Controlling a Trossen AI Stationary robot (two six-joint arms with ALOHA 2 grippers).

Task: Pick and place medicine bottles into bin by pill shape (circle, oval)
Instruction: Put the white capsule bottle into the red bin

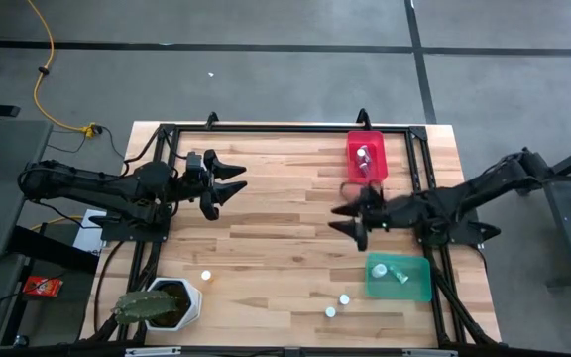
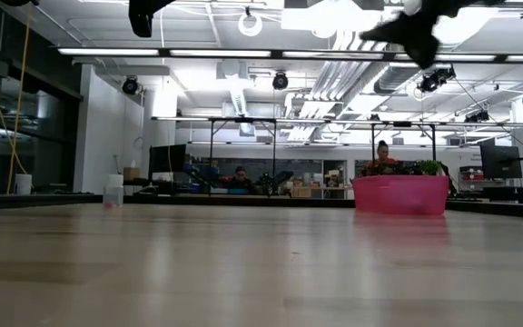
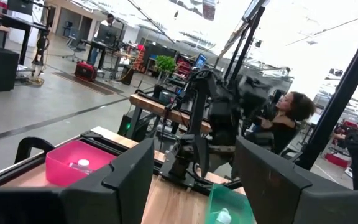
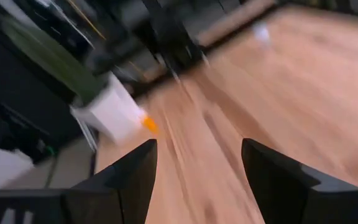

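The right pincer (image 1: 348, 220) hangs over the middle of the wooden bench (image 1: 276, 248), its fingers spread wide with nothing between them. In its own wrist view the two dark fingers (image 4: 129, 177) stand well apart over bare wood. It sits between the two bins: the red bin (image 1: 367, 156) lies just beyond it toward the far edge, and the green bin (image 1: 399, 278) lies just beside it toward the near right corner.

The left pincer (image 1: 231, 184) hovers over the left part of the bench, also wide open and empty, pointing toward the right arm. Its wrist view looks across to the red bin (image 3: 73, 165) and a corner of the green bin (image 3: 225, 205).

The medicine bottles are spread around. Two lie in the red bin (image 1: 364, 161), and one of them shows in the left wrist view (image 3: 79, 165). Two more lie in the green bin (image 1: 389, 271). On the open bench, two white-capped bottles (image 1: 337, 304) stand near each other close to the front edge, left of the green bin, and one stands alone (image 1: 205, 276) near the white plant pot (image 1: 178, 300) at the front left corner. The pot holds a green cactus-like plant (image 1: 142, 307).

In the low view the red bin (image 2: 400, 194) stands on the far right of the bench. Beyond the bench, people sit at workstations in the room (image 2: 384, 156).
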